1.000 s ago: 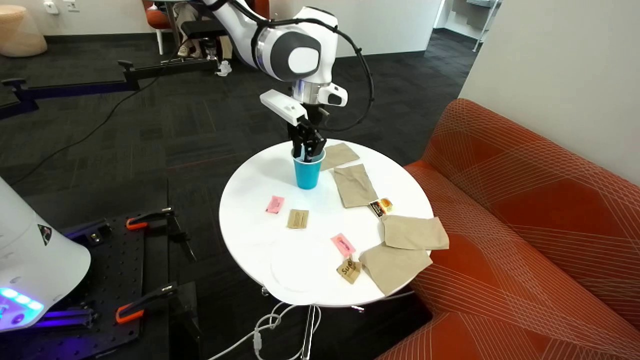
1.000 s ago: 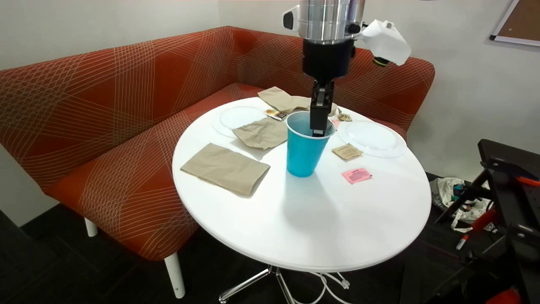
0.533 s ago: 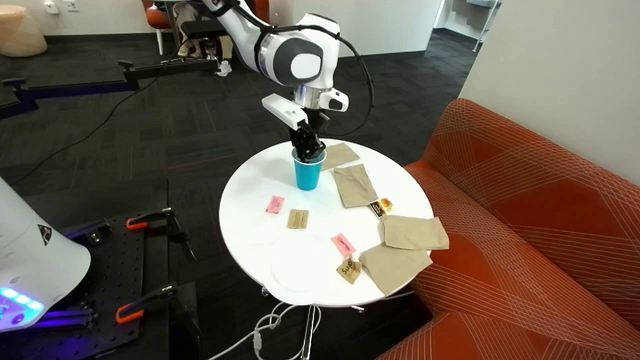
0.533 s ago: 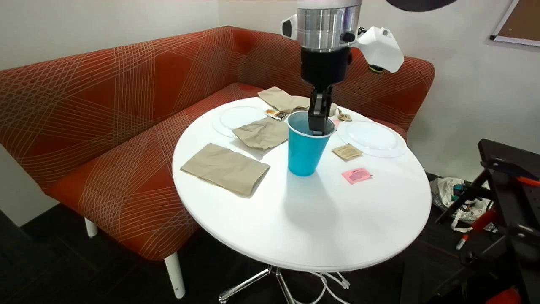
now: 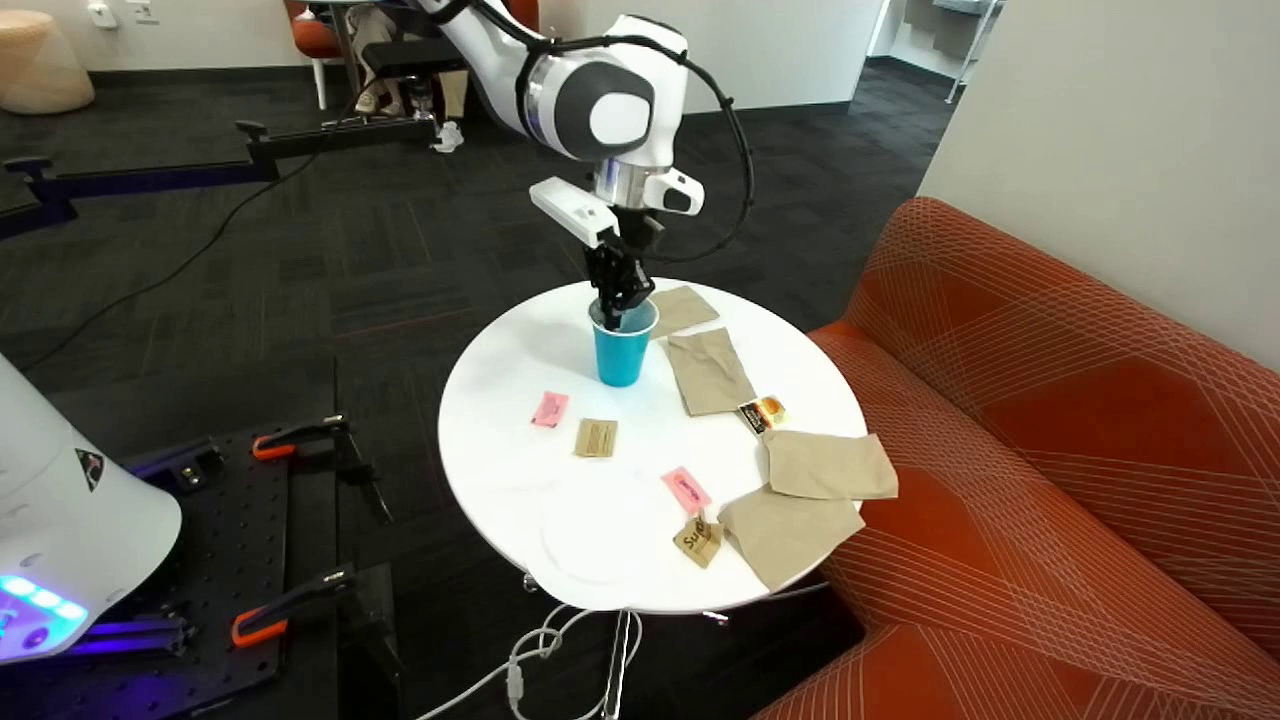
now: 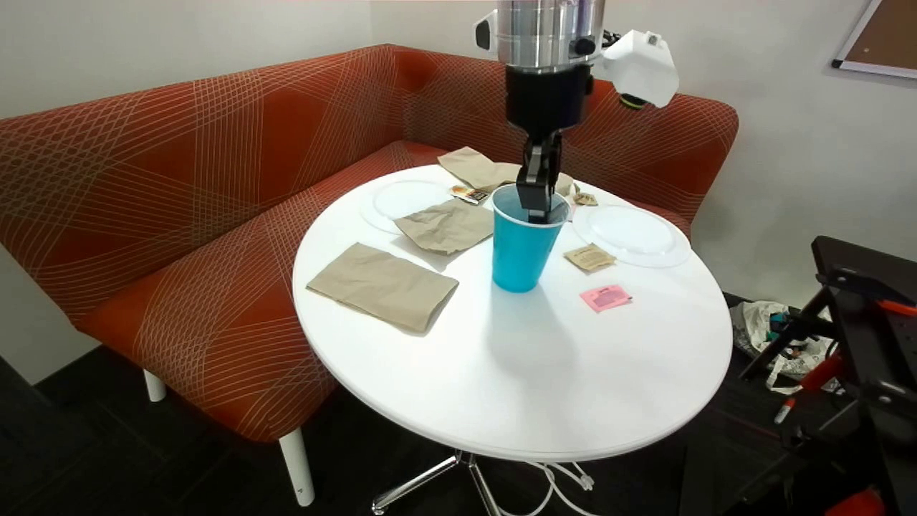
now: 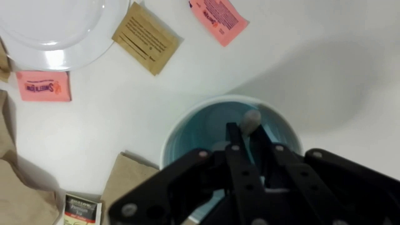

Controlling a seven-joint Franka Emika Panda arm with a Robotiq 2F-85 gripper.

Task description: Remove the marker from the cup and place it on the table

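The marker (image 7: 251,119) isn't out yet — its pale end (blurry, my read) shows just right of centre in the wrist view, inside the cup (image 7: 197,132). Jaws of the gripper (image 7: 246,128) look pinched on it; grasp seems done — lift-out and placing on table (image 6: 609,387) left.

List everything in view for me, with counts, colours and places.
table: one, white, centre
sofa: one, orange-red, beside table
cup: one, turquoise, on table
marker: one, pale end visible, in cup
plates: two, clear, on table
napkins: four, tan, on table
sweetener packets: two, pink, on table
brown packets: two, brown, on table
tea packet: one, multicoloured, on table
bag: one, whitish, on floor
corkboard: one, brown, on wall
robot arm: one, white, over table
gripper: one, black, partly in cup, apparently closed on marker
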